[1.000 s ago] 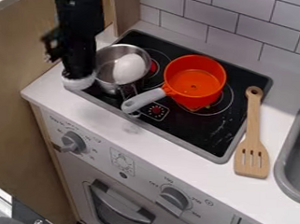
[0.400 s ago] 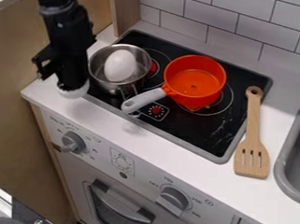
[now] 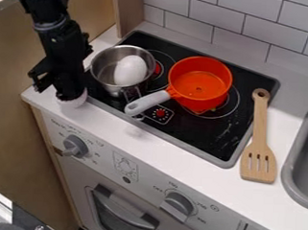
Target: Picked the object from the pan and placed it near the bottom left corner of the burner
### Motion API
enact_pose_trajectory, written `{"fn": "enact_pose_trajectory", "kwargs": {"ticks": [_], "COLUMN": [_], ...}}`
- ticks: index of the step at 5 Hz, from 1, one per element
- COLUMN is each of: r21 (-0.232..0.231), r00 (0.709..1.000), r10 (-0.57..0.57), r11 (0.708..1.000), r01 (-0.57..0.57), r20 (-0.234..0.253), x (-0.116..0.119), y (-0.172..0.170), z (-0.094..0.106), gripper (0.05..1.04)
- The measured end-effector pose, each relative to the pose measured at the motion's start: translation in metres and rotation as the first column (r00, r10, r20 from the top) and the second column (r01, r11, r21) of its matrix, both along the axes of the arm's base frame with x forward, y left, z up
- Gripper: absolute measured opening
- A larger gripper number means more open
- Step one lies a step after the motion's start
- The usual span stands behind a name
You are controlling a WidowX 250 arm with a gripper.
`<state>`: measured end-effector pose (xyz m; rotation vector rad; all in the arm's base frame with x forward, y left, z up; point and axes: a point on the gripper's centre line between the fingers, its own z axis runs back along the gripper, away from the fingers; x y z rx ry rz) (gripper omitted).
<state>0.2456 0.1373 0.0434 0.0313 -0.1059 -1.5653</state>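
White object (image 3: 72, 103) sits at stovetop's (image 3: 204, 133) nine o'clock, just outside; gripper (image 3: 71, 93) fingers close round it. Egg (image 3: 130, 71) lies in silver pot (image 3: 104, 66), ten o'clock.

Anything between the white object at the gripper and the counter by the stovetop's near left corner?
Nothing visible: the white object is at the lower end of the gripper, on or just over that counter. The metal pan sits to one side.
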Motion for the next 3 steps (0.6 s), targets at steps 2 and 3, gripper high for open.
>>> {"fn": "enact_pose_trajectory", "kwargs": {"ticks": [2, 3], "r21": [-0.013, -0.048], "r00": [1.0, 1.0], "r10": [-0.006, -0.008], "r11": [1.0, 0.999], "r01": [0.006, 0.007], "r20": [0.022, -0.013], "x": [-0.001, -0.004], "y": [0.0029, -0.0004], "z": [-0.0049, -0.0008], "gripper": [0.303, 0.574]}}
